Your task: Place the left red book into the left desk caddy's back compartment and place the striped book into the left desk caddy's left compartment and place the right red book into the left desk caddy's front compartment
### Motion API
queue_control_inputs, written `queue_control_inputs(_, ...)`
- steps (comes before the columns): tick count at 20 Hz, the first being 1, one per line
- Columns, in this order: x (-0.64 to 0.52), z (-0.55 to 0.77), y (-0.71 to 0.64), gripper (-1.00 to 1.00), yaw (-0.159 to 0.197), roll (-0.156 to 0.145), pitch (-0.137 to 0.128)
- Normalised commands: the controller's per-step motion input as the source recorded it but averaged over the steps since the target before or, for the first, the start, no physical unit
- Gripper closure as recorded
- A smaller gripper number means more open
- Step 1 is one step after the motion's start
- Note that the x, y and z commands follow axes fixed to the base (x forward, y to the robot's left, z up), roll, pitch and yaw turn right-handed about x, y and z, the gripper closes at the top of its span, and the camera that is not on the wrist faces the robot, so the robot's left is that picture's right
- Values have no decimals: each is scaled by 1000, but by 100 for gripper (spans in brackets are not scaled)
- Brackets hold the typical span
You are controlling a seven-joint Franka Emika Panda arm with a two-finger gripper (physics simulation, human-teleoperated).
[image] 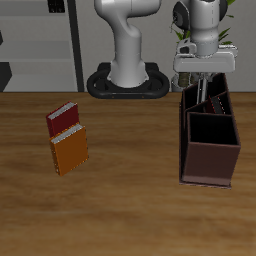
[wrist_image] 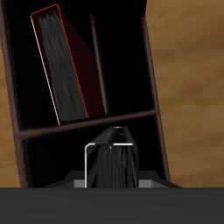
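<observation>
Worktop (image: pixel 120 190): wooden, carrying all items.

Left desk caddy (image: pixel 209 150): dark maroon box with partitions, directly below the pincer.

Pincer (image: pixel 203 78): poised over the caddy's rear end, clamped on the striped book (wrist_image: pixel 112 157), which hangs upright into a narrow slot.

Left red book (wrist_image: pixel 68 66): leaning tilted inside the neighbouring, back compartment.

Right red book (image: pixel 62 121): upright on the worktop, well apart from the caddy.

Orange book (image: pixel 70 151): touching the red one, nearer the front edge.

No legible writing.
</observation>
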Motion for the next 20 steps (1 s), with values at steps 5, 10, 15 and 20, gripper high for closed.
queue_control_inputs(5, 114, -231, -30, -100, -37, 34, 103)
queue_control_inputs(10, 15, -32, 16, -100, -15, 33, 20)
queue_control_inputs(15, -74, 90, -35, -100, 15, -10, -25)
queue_control_inputs(20, 0, 202, -113, -100, 4, -30, -33)
